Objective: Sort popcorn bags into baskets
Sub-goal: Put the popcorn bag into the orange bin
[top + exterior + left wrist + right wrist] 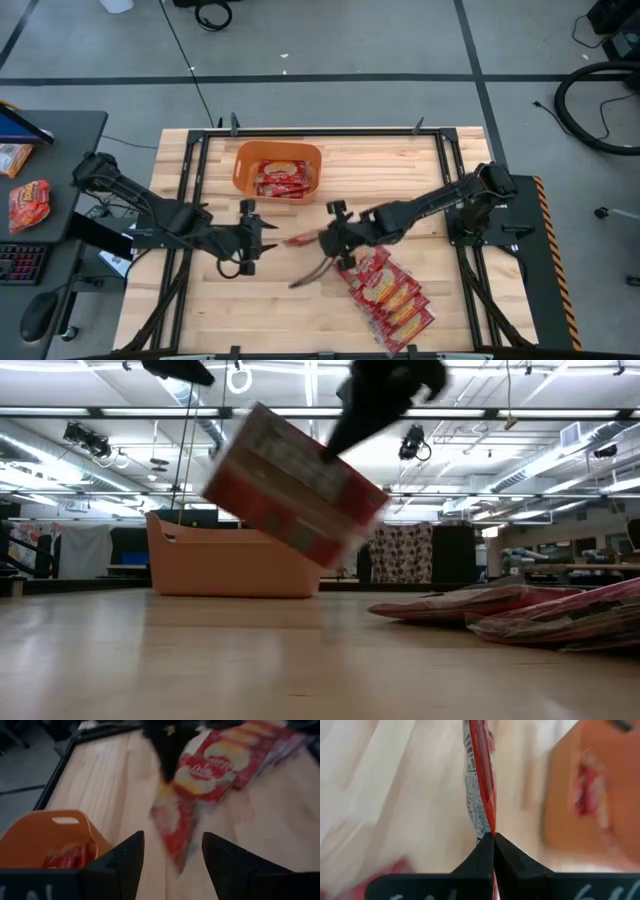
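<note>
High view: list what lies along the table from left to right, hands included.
Left hand with fingers apart → orange basket → popcorn bag pinched in the right hand → pile of popcorn bags.

Right arm: dark, six-joint, reaching from the table's right side toward its middle. Right gripper (pixel 330 240): two dark fingers (pixel 479 857) pressed together, pinching the edge of a flat, glossy red popcorn bag (pixel 481 775), held above the tabletop.

Left arm: dark, extended from the left. Left gripper (pixel 248 238): fingers (pixel 125 857) spread apart, holding nothing.
</note>
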Motion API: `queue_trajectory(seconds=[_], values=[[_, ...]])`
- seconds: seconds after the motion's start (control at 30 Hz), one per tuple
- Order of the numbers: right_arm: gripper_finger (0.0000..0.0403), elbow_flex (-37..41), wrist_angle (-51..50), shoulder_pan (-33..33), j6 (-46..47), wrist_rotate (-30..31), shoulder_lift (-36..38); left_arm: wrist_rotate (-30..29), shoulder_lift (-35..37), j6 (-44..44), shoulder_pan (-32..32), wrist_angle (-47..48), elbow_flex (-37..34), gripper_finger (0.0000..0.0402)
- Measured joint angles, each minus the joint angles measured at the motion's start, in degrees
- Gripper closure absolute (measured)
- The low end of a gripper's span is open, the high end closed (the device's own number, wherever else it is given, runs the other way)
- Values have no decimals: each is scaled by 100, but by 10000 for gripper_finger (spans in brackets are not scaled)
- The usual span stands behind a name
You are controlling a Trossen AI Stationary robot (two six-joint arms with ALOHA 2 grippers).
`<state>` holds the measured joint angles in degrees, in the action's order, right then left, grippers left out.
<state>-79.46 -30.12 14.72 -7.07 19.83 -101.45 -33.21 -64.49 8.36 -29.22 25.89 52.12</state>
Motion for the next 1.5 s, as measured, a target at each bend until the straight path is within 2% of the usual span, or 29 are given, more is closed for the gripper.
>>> queue_trajectory(seconds=[0.2,0.33,0.57,0.73,0.9,1.03,1.2,1.33,1.5], values=[[398,-581,486,-463,-220,-83,0,66,370,3,-225,54,1,198],[398,-792,907,-810,-390,-395,0,75,426,43,-294,58,0,198],[398,-800,1596,-1502,-709,-778,-66,22,418,434,-282,431,0,198],[398,-452,2229,-1986,-739,-1043,-66,-88,418,631,-281,498,0,198],[398,-366,2700,-2199,-674,-775,-303,-463,415,691,-273,468,0,198],[398,-670,2732,-2288,-683,-690,-846,-788,413,705,-272,390,0,198],[395,-1073,2642,-2487,-663,237,-1521,-809,413,758,-272,321,0,198],[371,-1327,2449,-2647,-657,69,-1898,-807,413,780,-272,323,0,198],[304,-1541,2072,-2584,-621,-375,-2029,-763,413,798,-272,382,0,198]])
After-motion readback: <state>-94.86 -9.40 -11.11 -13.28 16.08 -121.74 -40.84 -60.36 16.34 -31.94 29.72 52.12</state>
